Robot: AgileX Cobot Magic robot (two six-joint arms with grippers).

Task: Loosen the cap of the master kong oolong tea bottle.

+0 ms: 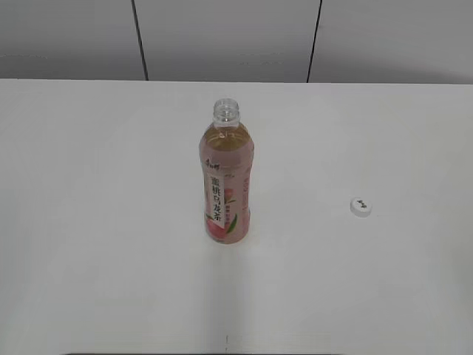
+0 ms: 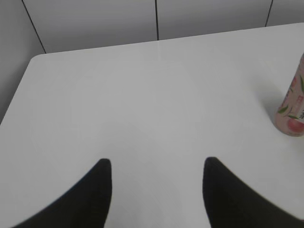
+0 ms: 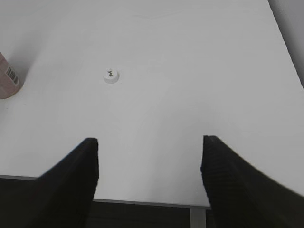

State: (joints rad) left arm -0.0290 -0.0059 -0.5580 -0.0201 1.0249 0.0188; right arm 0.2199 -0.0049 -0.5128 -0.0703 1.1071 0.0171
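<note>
The master kong oolong tea bottle (image 1: 226, 181) stands upright in the middle of the white table, its neck open with no cap on it. Its base shows at the right edge of the left wrist view (image 2: 292, 111) and at the left edge of the right wrist view (image 3: 7, 78). The small white cap (image 1: 360, 207) lies flat on the table to the bottle's right, apart from it; it also shows in the right wrist view (image 3: 111, 75). My left gripper (image 2: 156, 164) is open and empty over bare table. My right gripper (image 3: 148, 142) is open and empty above the table's near edge.
The white table (image 1: 111, 222) ends at a grey panelled wall (image 1: 222, 37) behind. The table's left corner shows in the left wrist view (image 2: 35, 59). Its front edge and a leg show in the right wrist view (image 3: 197, 216).
</note>
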